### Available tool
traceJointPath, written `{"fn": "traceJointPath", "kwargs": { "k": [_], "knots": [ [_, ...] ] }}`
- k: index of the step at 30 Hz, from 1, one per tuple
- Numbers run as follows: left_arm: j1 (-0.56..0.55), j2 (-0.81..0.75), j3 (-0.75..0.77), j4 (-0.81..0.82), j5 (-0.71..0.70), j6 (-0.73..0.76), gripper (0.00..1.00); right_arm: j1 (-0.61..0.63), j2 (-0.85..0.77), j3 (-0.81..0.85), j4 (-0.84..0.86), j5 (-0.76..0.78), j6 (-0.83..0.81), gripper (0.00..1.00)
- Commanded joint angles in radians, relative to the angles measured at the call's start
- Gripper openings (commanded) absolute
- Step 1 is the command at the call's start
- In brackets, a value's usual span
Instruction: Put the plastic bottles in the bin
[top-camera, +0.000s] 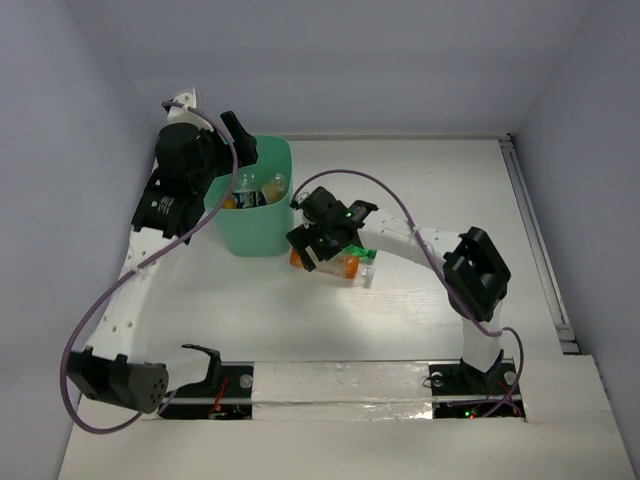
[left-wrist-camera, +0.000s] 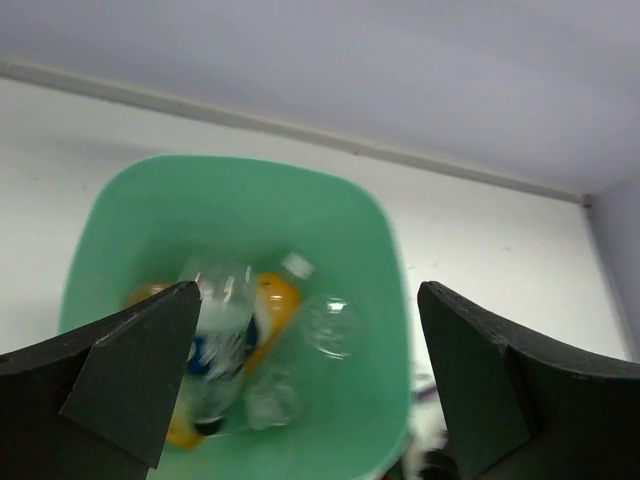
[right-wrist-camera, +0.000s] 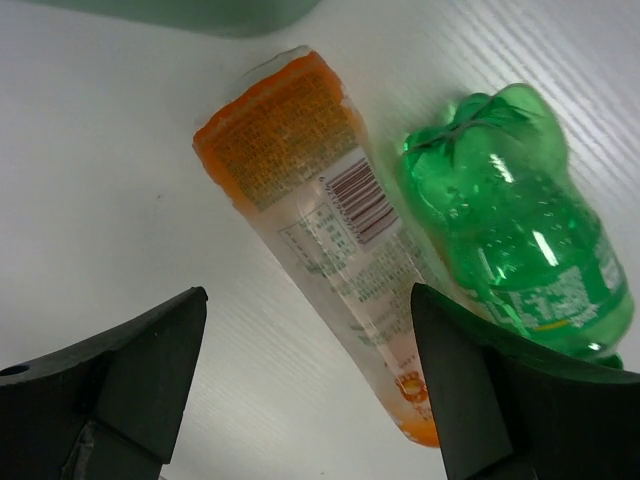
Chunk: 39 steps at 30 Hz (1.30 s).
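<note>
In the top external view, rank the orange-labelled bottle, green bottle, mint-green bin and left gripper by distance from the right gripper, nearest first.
From the right gripper:
1. The orange-labelled bottle and green bottle, lying beneath it; too close to call.
2. The mint-green bin, to its left.
3. The left gripper, over the bin's far-left rim.

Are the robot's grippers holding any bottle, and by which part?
Nothing is held. The left gripper hangs open over the bin; the right gripper is open above the lying orange bottle.

Rear overhead, close wrist views, bin shared
</note>
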Motion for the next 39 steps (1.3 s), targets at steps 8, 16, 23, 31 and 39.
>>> {"fn": "traceJointPath", "kwargs": {
  "k": [8,16,23,31,39],
  "knots": [
    [0.003,-0.206,-0.055,-0.007,0.186,-0.108,0.86,0.177,0.055,-0.095,0.138,0.071,0.074,0.87],
    [0.003,-0.264,-0.086,-0.077,0.184,-0.108,0.84,0.254,-0.107,-0.312,0.241,0.057,0.253,0.49],
    [0.003,-0.303,-0.133,-0.116,0.164,-0.102,0.83,0.263,-0.463,-0.292,0.138,0.057,0.294,0.43],
    [0.003,-0.366,-0.038,-0.146,0.078,-0.122,0.71,0.142,-0.389,0.292,0.124,0.138,0.248,0.42],
    [0.003,-0.427,-0.021,-0.180,0.023,-0.158,0.60,0.052,-0.034,0.725,0.282,0.187,0.447,0.46]
  ]
}}
